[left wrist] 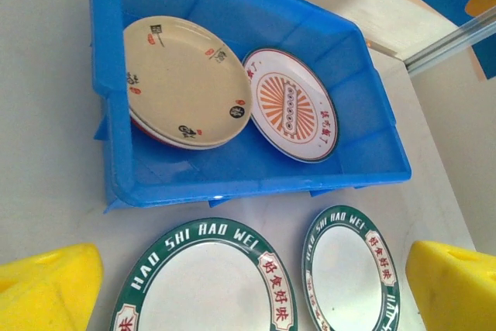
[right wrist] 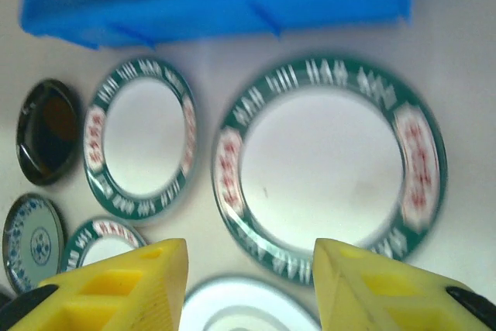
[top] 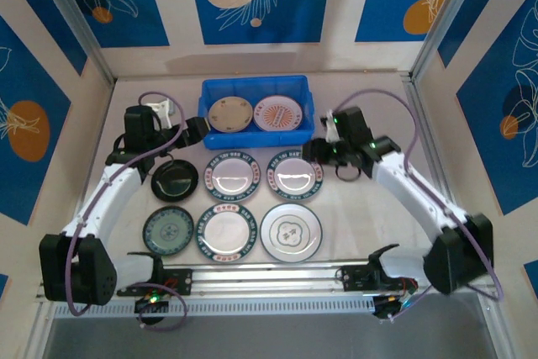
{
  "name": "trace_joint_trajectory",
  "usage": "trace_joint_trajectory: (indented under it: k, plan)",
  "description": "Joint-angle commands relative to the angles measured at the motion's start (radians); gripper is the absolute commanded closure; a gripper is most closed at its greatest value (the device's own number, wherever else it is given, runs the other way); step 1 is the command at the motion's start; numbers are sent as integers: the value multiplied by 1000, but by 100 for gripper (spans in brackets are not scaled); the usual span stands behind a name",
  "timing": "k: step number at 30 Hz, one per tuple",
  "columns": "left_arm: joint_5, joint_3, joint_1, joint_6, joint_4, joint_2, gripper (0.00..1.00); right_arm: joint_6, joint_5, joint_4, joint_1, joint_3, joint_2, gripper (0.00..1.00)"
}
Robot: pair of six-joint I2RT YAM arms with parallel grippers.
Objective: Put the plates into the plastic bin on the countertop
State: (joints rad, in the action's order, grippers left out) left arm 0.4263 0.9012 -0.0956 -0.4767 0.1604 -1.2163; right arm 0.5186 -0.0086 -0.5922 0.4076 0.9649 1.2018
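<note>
Just in front of the blue rectangular plastic bin (top: 252,81), right gripper (right wrist: 249,249) sweeps part-open and empty over a green-rimmed white round plate (right wrist: 329,164), moving quickly past it; left gripper (left wrist: 256,261) waits fully spread beside it.

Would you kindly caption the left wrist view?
Blue bin holds a cream plate and a sunburst plate; two green-rimmed plates lie outside.

Green rim of left plate (left wrist: 203,278) reads "HAO SHI HAO WEI", w/ red panels 好食好味. Right plate (left wrist: 350,270) beside it: same wording. Sunburst plate (left wrist: 293,104) in far bin (left wrist: 256,184): red labels, chars too small to read.
</note>
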Motion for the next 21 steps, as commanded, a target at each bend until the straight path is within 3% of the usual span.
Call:
trace_joint_trajectory:
  k: [1,11,21]
  plan:
    - [26,-7,-21,7,-15,11,0,108,10,-99,5,-132,-163,51]
    - [12,-26,-56,5,-34,9,0,363,-57,-215,44,-455,-466,48]
    - [2,-40,-60,5,-42,4,0,429,-61,-169,117,-563,-442,49]
